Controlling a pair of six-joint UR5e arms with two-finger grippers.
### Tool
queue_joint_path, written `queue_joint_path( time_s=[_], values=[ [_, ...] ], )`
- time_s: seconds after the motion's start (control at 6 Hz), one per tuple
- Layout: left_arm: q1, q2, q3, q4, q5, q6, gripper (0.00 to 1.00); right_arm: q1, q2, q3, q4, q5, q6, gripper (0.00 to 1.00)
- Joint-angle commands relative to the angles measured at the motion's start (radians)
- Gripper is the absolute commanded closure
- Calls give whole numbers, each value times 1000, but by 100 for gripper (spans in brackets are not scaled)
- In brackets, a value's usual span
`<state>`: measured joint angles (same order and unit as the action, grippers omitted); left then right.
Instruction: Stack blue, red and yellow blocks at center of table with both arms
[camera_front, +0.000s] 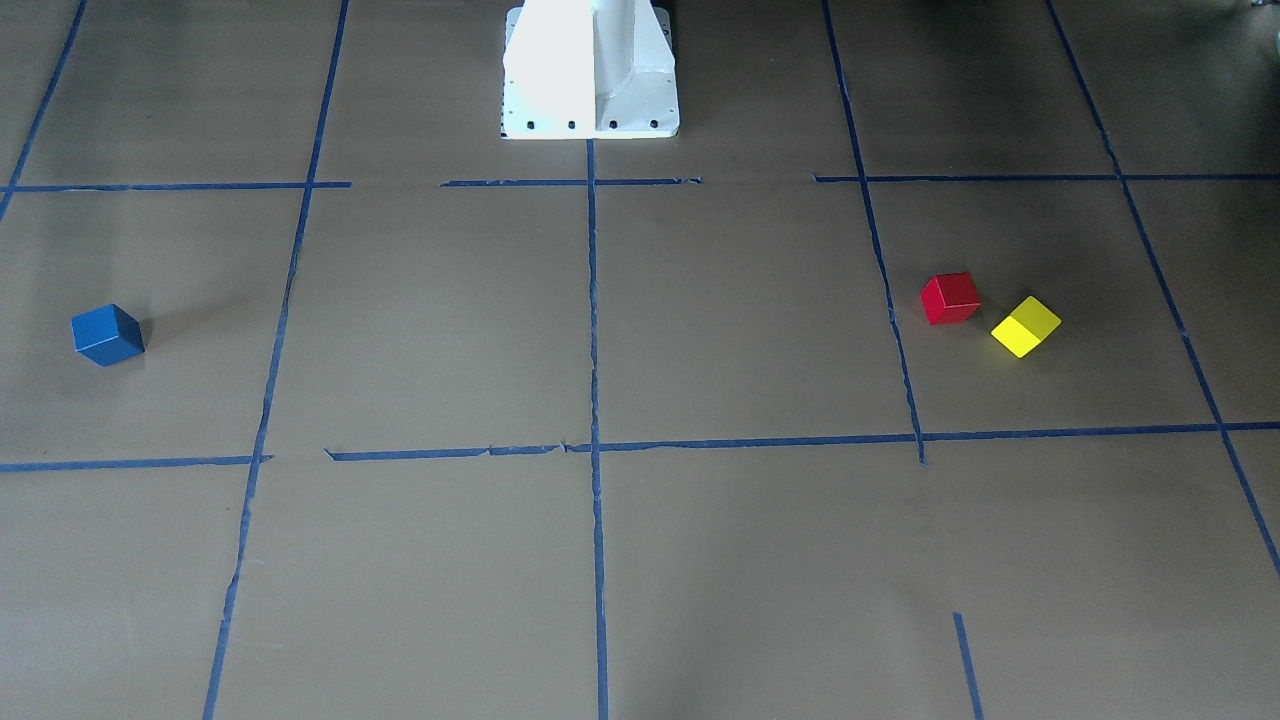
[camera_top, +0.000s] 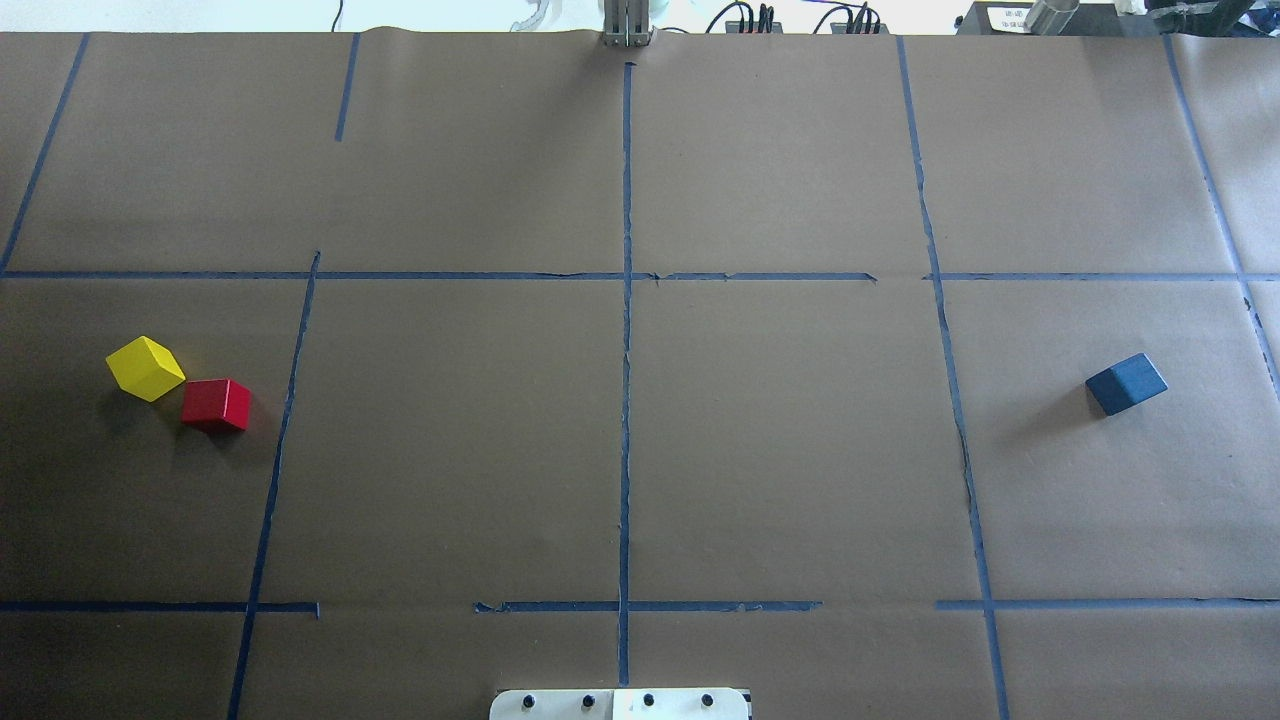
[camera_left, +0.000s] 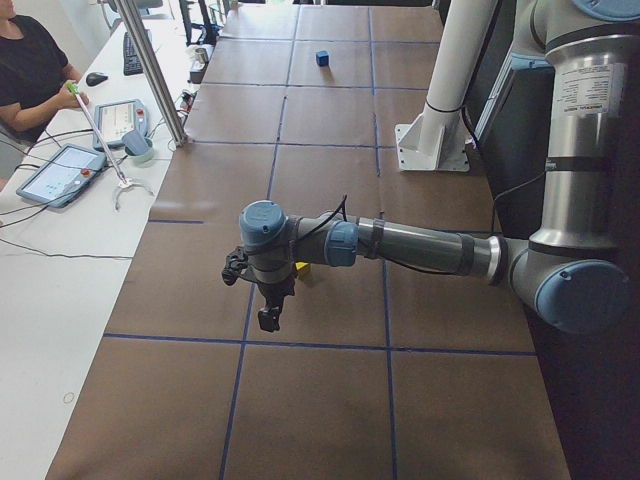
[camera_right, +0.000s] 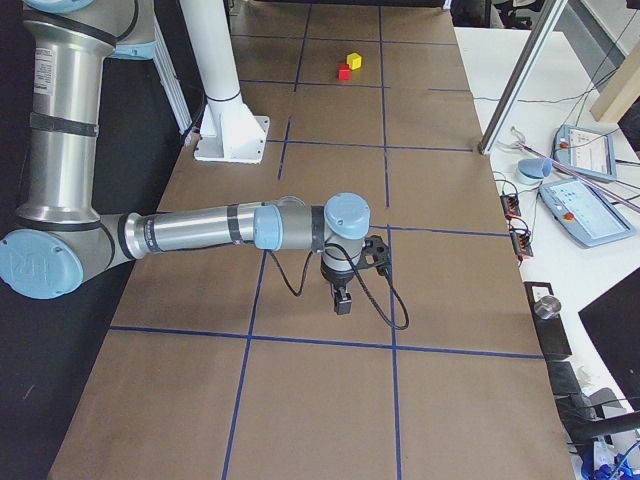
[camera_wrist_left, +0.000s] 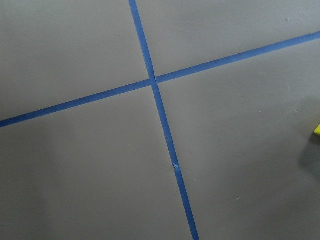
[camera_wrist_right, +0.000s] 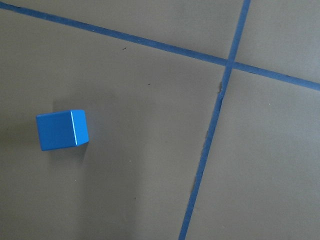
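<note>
Seen only from the table's ends: left gripper (camera_left: 268, 318) and right gripper (camera_right: 343, 303), each pointing down above the table (camera_top: 800, 450). Cannot tell how wide either stands; nothing is held. Given by the overhead and front cameras alone: all three blocks at once, lying singly. Yellow block (camera_top: 146, 368) close by the left gripper, partly hidden behind it, with red block (camera_top: 216, 404) just beside. Blue block (camera_top: 1126, 383) under the right gripper's camera, off to one side, well apart from the left gripper.
</note>
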<state>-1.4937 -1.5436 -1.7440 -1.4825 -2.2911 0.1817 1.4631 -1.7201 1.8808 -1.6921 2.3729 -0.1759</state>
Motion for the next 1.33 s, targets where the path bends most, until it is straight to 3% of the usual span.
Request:
queue_joint_path(
  time_s=[0.0, 0.33, 0.67, 1.17],
  values=[
    [1, 0, -6, -1, -1, -1, 0, -73, 0, 1, 87, 23, 36, 0],
    [1, 0, -9, -1, -1, -1, 0, -308, 8, -14, 300, -90, 290, 0],
    [1, -1, -11, -2, -1, -1, 0, -384, 26, -115, 438, -118, 340, 1],
    [0, 0, -23, -2, -1, -1, 0, -443, 75, -156, 447, -118, 443, 1]
  ],
)
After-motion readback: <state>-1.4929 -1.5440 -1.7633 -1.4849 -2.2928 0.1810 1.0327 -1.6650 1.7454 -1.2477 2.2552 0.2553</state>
